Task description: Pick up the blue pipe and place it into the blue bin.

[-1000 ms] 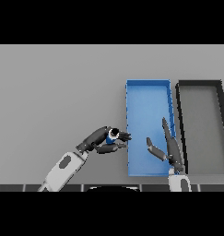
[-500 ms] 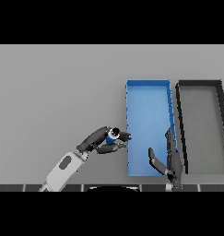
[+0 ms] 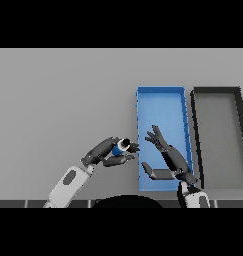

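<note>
The blue pipe [image 3: 120, 148], short with a white end, is held in my left hand [image 3: 107, 152], whose fingers and thumb curl round it just left of the blue bin [image 3: 160, 102]. The pipe hangs close to the bin's near left wall. My right hand [image 3: 168, 156] is open, fingers spread, over the near part of the blue bin, a short way right of the pipe.
A black bin [image 3: 216, 91] stands right beside the blue bin, on its right. Grey table [image 3: 58, 100] stretches to the left and far side.
My right hand has swung left and tilted over the blue bin's near end, nearer the pipe. The left hand with the pipe has barely moved.
</note>
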